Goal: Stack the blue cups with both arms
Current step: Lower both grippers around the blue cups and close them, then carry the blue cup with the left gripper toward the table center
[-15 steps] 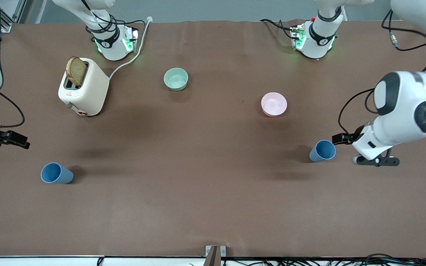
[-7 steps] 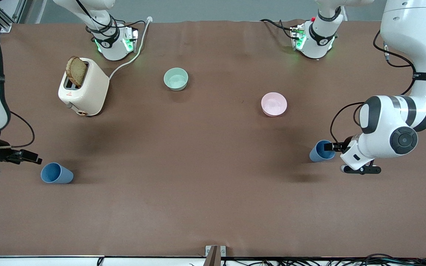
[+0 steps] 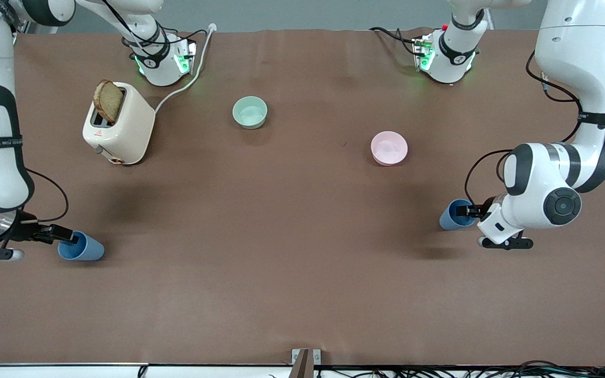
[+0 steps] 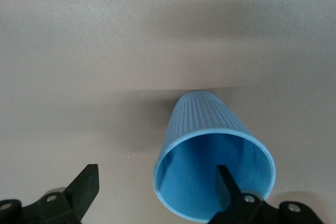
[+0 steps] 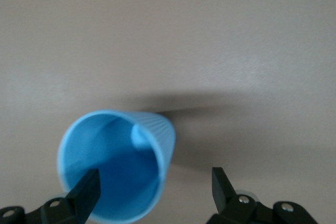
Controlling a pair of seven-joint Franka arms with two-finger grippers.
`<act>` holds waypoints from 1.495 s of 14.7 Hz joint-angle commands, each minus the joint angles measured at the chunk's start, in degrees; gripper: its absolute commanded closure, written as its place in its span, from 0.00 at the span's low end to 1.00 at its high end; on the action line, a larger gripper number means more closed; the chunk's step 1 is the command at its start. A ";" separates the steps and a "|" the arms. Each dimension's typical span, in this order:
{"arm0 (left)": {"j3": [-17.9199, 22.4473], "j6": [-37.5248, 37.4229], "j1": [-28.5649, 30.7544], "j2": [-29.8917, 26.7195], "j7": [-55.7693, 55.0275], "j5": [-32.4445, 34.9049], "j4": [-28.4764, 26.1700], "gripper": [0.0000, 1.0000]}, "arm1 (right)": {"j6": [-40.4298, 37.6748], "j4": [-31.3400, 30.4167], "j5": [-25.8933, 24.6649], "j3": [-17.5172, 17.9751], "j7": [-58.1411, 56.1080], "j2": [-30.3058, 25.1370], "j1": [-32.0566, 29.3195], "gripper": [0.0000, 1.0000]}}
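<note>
Down at the left arm's end of the bench (image 3: 302, 294), I had the left pincer (image 3: 466, 211) spread wide at a blue cup (image 3: 452, 216); in the left wrist view one fingertip (image 4: 227, 182) sat inside the cup's (image 4: 212, 156) mouth and the other stood clear outside the wall, so nothing was clamped. The right pincer (image 3: 66, 236) was just as wide at the second blue cup (image 3: 83, 248), toward the right arm's end: one fingertip (image 5: 86, 190) showed inside the rim, the other well outside the cup (image 5: 118, 161), with no grip made. Both cups stood upright on the brown cloth-covered bench, tapered, matte plastic, finely ribbed outside, smooth and empty inside.

Farther from the front camera, a round mint-green bowl (image 3: 250, 112) and a round pink bowl (image 3: 389, 148) stood well apart; both looked empty. A cream toaster (image 3: 118, 126) stood near the right arm's base with a brown slice of bread (image 3: 108, 101) upright in its slot.
</note>
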 commanded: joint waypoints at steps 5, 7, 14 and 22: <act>-0.07 0.71 0.08 0.79 0.23 0.08 0.15 0.40 | 0.26 1.77 1.82 0.46 -1.79 1.24 -0.35 0.80; -0.07 0.71 0.08 0.79 -0.21 0.08 0.15 0.54 | 0.17 1.77 1.82 0.46 -1.35 1.24 -0.08 0.91; -0.07 -0.08 0.17 0.35 0.40 -0.18 0.32 1.00 | -0.79 3.87 0.85 0.38 -1.09 0.62 -0.34 1.00; -5.24 -11.94 -1.76 -2.56 3.21 -0.26 16.29 1.00 | -9.13 7.40 -14.61 2.92 7.42 -11.13 -1.05 0.99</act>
